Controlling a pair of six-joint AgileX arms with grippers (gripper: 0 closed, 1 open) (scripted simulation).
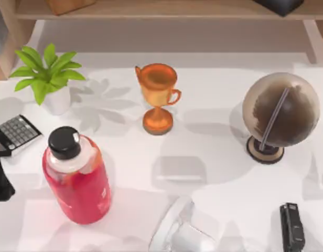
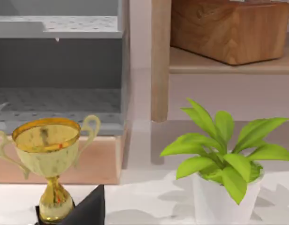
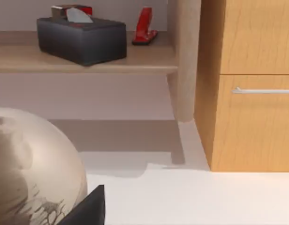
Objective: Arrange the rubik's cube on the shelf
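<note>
Both arms are sitting low at the near edge of the table, wrist cameras facing the shelf [image 1: 167,10].
A dark tip of the left gripper [image 2: 88,208] is showing near the trophy [image 2: 47,154], and the right gripper [image 3: 88,208] beside the globe [image 3: 32,168]; how far either is open cannot be told. The light-wood shelf is running along the table's far side.

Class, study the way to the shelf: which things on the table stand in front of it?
The plant, orange trophy and globe stand before the shelf; a wooden block and a dark box sit on it.
</note>
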